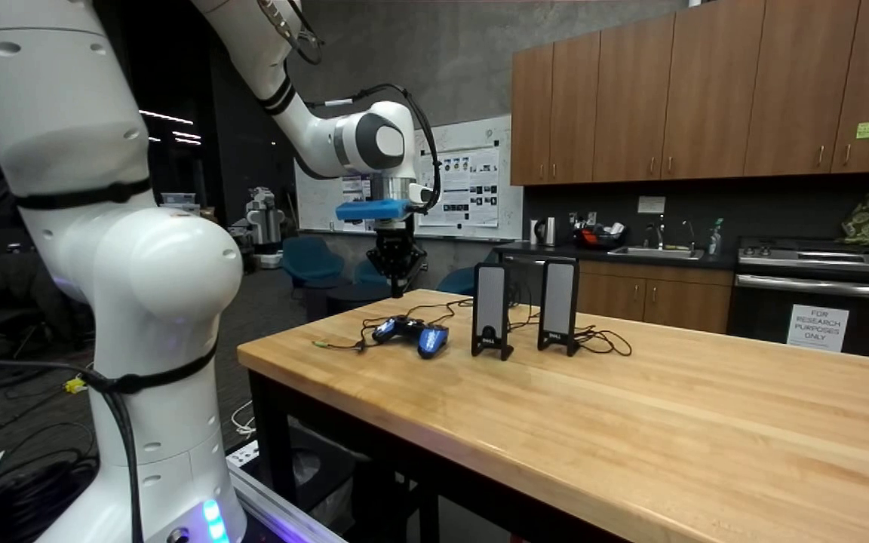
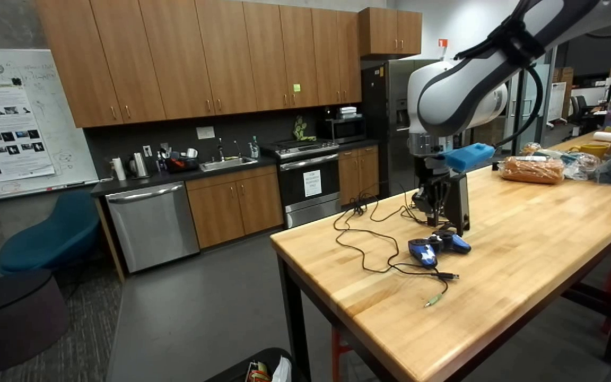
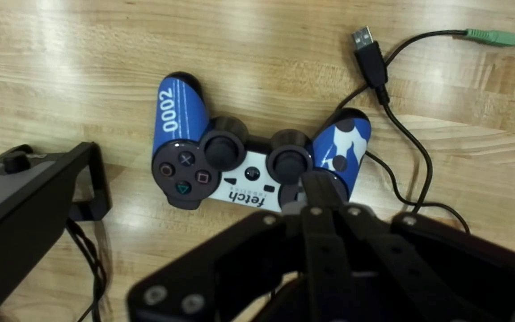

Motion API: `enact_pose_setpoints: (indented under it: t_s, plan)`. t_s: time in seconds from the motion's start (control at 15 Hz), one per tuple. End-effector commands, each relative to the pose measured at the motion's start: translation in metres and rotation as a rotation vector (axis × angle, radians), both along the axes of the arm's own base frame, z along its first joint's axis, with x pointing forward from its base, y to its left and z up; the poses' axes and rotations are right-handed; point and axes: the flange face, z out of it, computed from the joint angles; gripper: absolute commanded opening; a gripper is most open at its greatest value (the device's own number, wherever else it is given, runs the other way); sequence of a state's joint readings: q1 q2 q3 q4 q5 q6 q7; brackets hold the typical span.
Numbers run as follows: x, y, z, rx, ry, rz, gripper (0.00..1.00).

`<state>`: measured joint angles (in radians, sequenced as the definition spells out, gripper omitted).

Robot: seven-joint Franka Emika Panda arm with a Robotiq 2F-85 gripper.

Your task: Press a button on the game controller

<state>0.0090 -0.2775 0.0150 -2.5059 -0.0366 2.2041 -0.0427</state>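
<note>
The game controller lies flat on the wooden table, black with blue grips. It also shows in an exterior view and in the wrist view, with its face buttons, two thumbsticks and white middle panel facing up. My gripper is above the controller, with a gap beneath it in an exterior view. Its fingers are together with nothing between them. In the wrist view they overlap the controller's direction-pad side and hide most of that pad. The gripper also shows in an exterior view, pointing down.
Two upright black speakers stand beside the controller; one is close to the gripper in an exterior view. Dark cables with a USB plug and green jack lie near the controller. Bagged bread lies farther along the table.
</note>
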Motion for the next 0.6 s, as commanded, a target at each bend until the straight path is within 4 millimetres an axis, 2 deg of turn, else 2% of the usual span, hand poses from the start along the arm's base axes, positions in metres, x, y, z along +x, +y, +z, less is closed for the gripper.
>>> enact_pose_setpoints:
  t_s: [0.0,0.53]
  plan:
    - [0.011,-0.005,-0.009,0.0,0.015,0.009,0.0]
    - [0.021,-0.021,-0.022,0.005,0.049,-0.016,0.0]
